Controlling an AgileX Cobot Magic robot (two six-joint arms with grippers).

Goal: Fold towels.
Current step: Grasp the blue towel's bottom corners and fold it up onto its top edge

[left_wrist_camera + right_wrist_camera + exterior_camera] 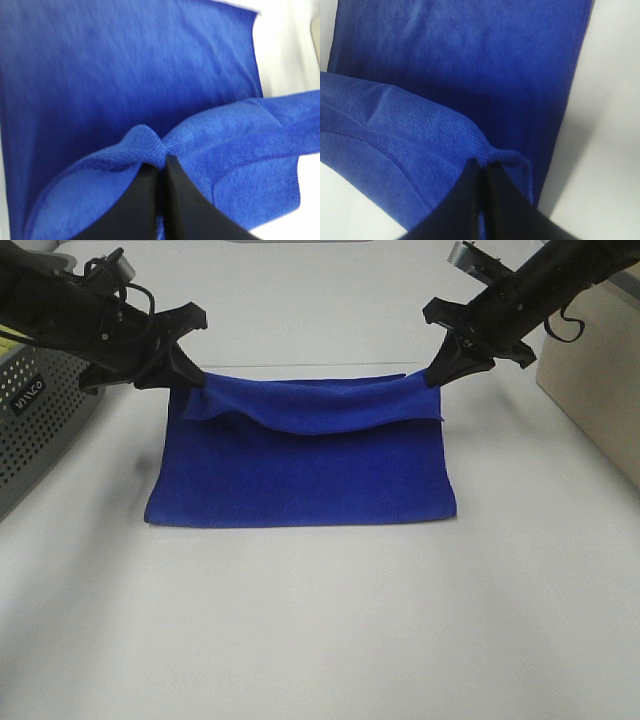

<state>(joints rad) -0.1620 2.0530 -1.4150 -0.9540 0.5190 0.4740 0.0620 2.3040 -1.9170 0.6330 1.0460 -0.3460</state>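
Observation:
The royal-blue towel [300,465] lies on the white table, its far edge lifted and draped forward as a sagging flap. My left gripper [192,380] is shut on the towel's far left corner, and my right gripper [436,375] is shut on its far right corner. In the left wrist view the black fingers [172,200] pinch a bunched fold of the towel [125,75]. In the right wrist view the fingers [497,205] pinch the hemmed corner of the towel [470,60]. The white tag is not visible.
A grey perforated metal box [35,425] stands at the left edge of the table [320,630]. A beige box [600,370] stands at the right edge.

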